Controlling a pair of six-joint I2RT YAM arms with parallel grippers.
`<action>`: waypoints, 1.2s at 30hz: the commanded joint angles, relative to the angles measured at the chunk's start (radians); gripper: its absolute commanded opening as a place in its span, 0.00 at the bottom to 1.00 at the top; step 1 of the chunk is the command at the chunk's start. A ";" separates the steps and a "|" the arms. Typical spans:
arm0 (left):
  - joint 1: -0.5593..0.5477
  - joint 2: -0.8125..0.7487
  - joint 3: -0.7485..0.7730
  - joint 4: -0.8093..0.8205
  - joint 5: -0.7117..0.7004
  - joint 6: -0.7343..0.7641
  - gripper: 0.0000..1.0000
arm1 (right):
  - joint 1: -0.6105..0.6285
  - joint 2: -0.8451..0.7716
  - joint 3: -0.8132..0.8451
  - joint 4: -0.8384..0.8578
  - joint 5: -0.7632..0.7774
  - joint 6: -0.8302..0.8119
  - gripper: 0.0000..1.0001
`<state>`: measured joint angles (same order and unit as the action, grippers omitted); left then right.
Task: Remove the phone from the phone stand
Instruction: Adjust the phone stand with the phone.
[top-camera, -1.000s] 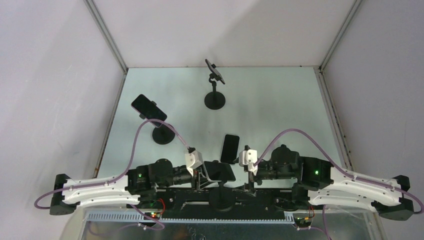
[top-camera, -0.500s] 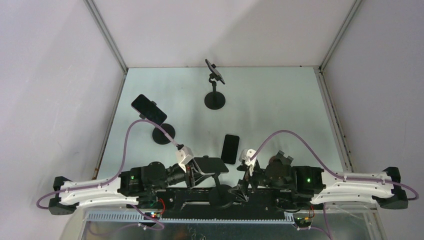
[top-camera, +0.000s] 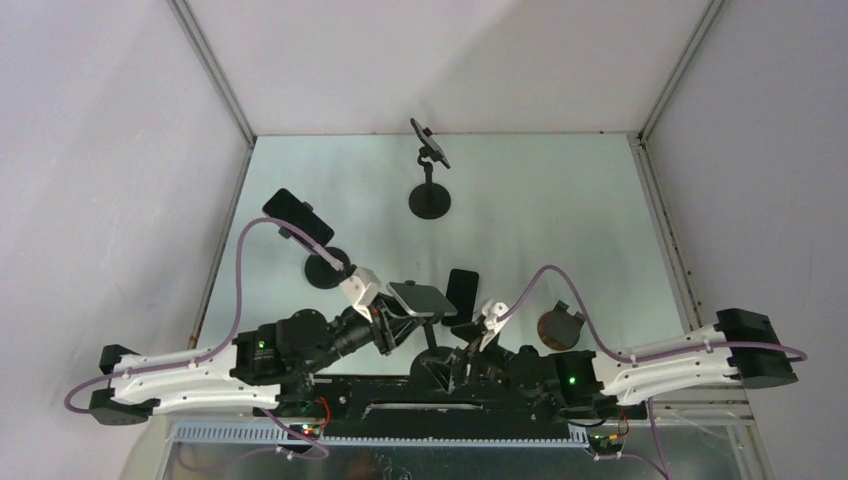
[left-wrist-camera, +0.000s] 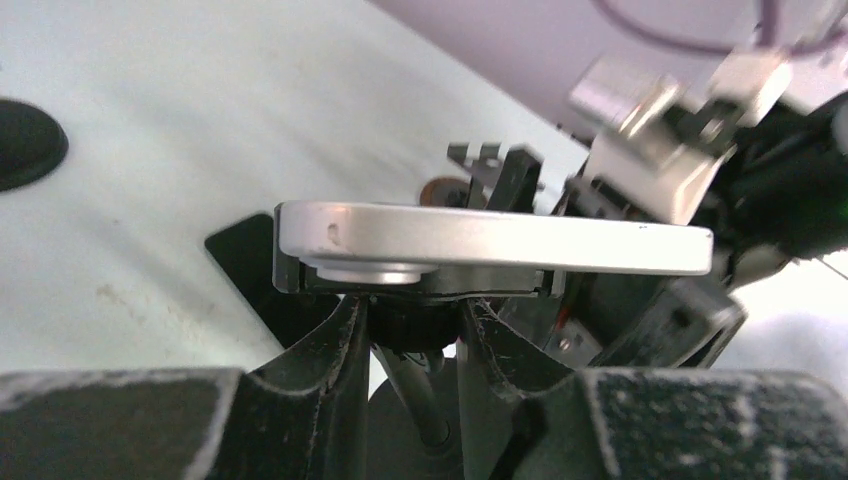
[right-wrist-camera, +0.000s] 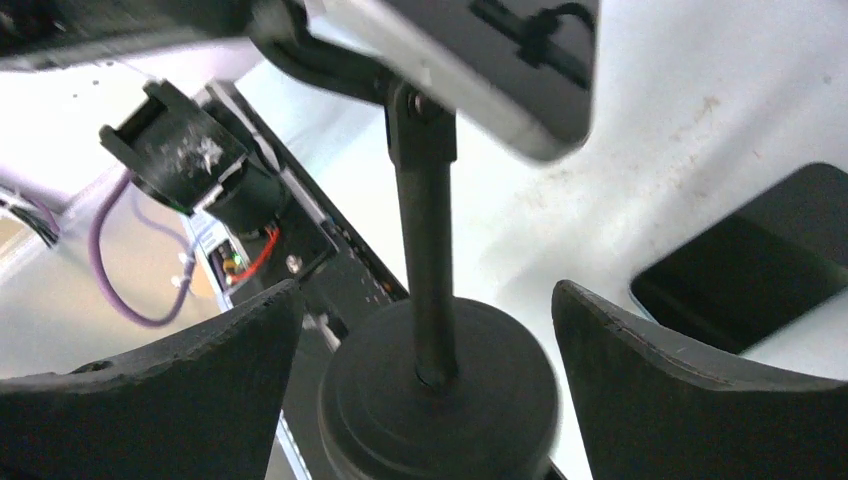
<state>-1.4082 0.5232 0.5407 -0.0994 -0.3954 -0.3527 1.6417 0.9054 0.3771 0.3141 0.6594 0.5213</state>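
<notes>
- The phone (top-camera: 420, 298) is clamped on top of the phone stand (right-wrist-camera: 425, 250), at the middle of the near edge of the bench (top-camera: 560, 220), just ahead of the arm bases. Its silver slab lies close to level, with the long axis running side to side across the left wrist view.
- The left gripper (left-wrist-camera: 412, 322) is directly beneath the phone and partly closed. Its fingers (left-wrist-camera: 335, 345) pinch the stand just under the phone, so it grips the stand, not the phone.
- The right gripper (right-wrist-camera: 425, 290) is spread wide and holds nothing. It straddles the stand low down, with the round base (right-wrist-camera: 440, 410) between its fingers and the phone up above it.
- The phone lies above both grippers, so freeing it probably calls for one to rise to its edges. The empty right one looks likelier, while the left steadies the stand.
- A second phone (top-camera: 461, 296) lies flat on the bench just beyond the stand, apart from both grippers.
</notes>
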 joint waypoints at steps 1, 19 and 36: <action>-0.005 -0.009 0.132 0.156 -0.053 0.026 0.00 | 0.008 0.100 0.000 0.340 0.069 -0.063 0.96; -0.005 -0.011 0.266 0.013 -0.026 0.041 0.00 | -0.023 0.253 -0.067 0.735 -0.079 -0.304 0.42; -0.005 -0.127 0.333 -0.199 -0.050 -0.059 0.00 | 0.000 0.158 0.088 0.461 -0.097 -0.721 0.00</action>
<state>-1.4155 0.4290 0.7906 -0.3710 -0.4068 -0.3580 1.6161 1.1156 0.3805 0.8730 0.5819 0.0086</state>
